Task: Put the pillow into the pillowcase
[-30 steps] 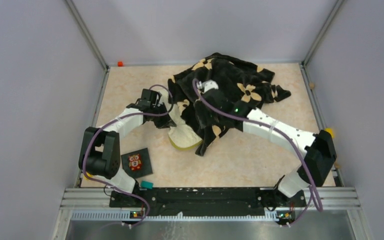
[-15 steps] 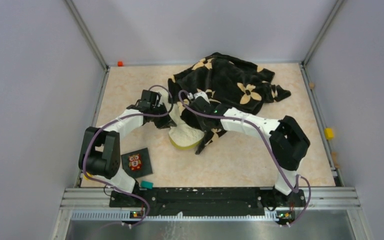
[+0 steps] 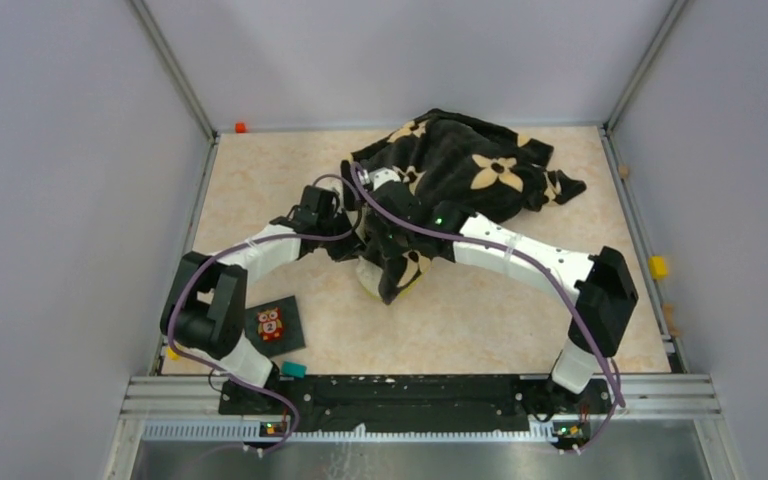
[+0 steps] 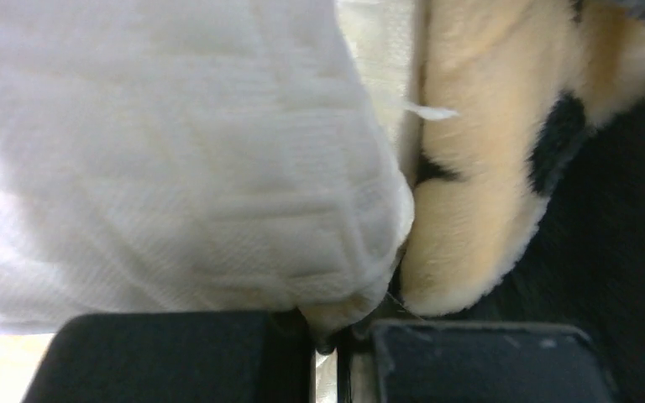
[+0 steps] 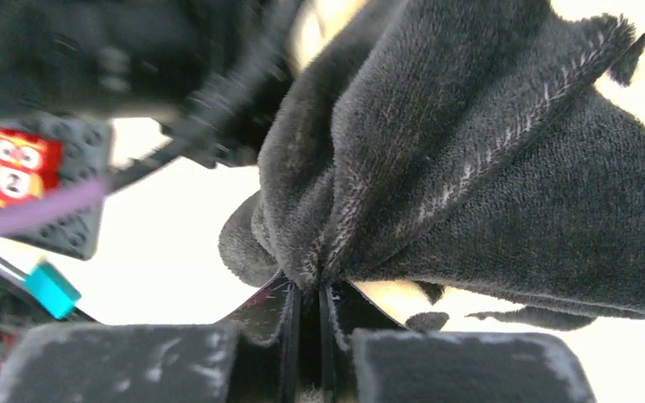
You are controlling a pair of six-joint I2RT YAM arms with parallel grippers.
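My right gripper (image 5: 306,294) snapped shut on the pillowcase (image 5: 470,168) edge and dragged it further over the pillow (image 4: 176,168); left gripper (image 4: 336,332) stayed clamped on the pillow corner.

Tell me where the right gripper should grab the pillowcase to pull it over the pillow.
Probably the near drooping edge of the pillowcase, beside the pillow, approached from the near side. There the plush gathers into a thin fold that the jaws can pinch; farther back it heaps up. The right gripper is shut on such a fold; the left gripper clamps the pillow's corner.
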